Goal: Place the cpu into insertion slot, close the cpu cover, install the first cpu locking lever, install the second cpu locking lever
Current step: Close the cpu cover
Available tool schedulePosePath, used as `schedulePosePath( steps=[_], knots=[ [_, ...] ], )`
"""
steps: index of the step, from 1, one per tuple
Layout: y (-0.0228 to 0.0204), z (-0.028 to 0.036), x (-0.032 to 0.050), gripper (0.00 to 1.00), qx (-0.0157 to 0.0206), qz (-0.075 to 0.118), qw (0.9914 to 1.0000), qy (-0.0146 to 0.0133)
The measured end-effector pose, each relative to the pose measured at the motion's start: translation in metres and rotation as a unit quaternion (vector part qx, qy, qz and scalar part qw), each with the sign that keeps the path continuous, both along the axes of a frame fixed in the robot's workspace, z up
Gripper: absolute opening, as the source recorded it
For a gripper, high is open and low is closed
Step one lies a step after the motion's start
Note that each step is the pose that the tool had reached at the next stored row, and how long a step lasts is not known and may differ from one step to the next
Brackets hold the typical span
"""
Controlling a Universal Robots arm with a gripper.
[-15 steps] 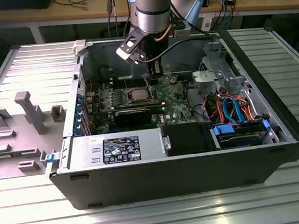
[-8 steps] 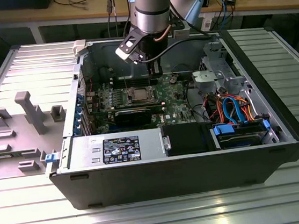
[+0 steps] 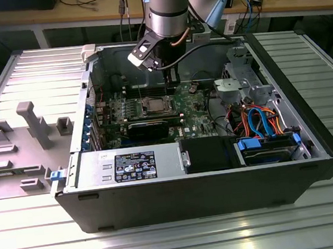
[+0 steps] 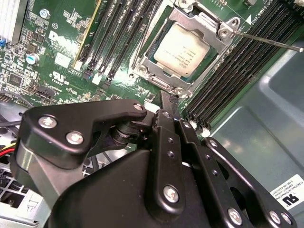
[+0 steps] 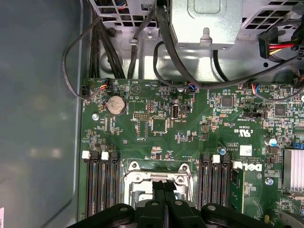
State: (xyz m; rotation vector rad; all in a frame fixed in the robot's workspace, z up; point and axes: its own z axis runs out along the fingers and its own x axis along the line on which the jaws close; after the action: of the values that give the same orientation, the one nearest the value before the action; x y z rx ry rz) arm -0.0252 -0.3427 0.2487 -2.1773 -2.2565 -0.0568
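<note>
I saw the cpu lying flat in the insertion slot, its matte silver-grey lid a square with softened corners. The cpu cover, a thin frame of stamped bright steel, lay down around it, and the lid showed through its square window. A slim steel lever ran from one corner of the frame out across the long black memory slots; I could not tell whether it was latched.

In both wrist views the gripper hung just over the slot's edge, its flat black fingers pressed against each other. Around the slot spread the glossy green motherboard, studded with small chips, inside the dark sheet-metal case on a ribbed grey table.
</note>
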Motion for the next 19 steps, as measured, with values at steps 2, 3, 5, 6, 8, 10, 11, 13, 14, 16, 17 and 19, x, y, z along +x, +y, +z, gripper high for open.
schedulePosePath(
  steps=[2, 3, 5, 6, 8, 10, 11, 13, 14, 16, 17, 19],
  knots=[
    [0.0000, 0.0000, -0.0005, 0.11, 0.0000, 0.000, 1.00000, 0.0000],
    [0.0000, 0.0000, -0.0007, 0.11, 0.0000, 0.000, 1.00000, 0.0000],
    [0.0000, 0.0000, -0.0019, 0.11, 0.0000, 0.000, 1.00000, 0.0000],
    [0.0000, -0.0001, -0.0022, 0.11, 0.0000, 0.000, 1.00000, 0.0000],
    [0.0000, 0.0000, -0.0022, 0.11, 0.0000, 0.000, 1.00000, 0.0000],
    [0.0000, -0.0001, -0.0022, 0.11, 0.0000, 0.000, 1.00000, 0.0000],
    [-0.0001, -0.0001, -0.0022, 0.11, 0.0000, 0.000, 1.00000, 0.0000],
    [-0.0001, 0.0000, -0.0022, 0.11, 0.0000, 0.000, 1.00000, 0.0000],
    [-0.0001, -0.0001, -0.0022, 0.11, 0.0000, 0.000, 1.00000, 0.0000],
    [-0.0001, -0.0001, -0.0022, 0.11, 0.0000, 0.000, 1.00000, 0.0000],
    [-0.0001, -0.0001, -0.0022, 0.11, 0.0001, 0.000, 1.00000, 0.0000],
    [-0.0002, -0.0015, -0.0037, 0.11, 0.0000, 0.000, 1.00000, 0.0000]
  ],
)
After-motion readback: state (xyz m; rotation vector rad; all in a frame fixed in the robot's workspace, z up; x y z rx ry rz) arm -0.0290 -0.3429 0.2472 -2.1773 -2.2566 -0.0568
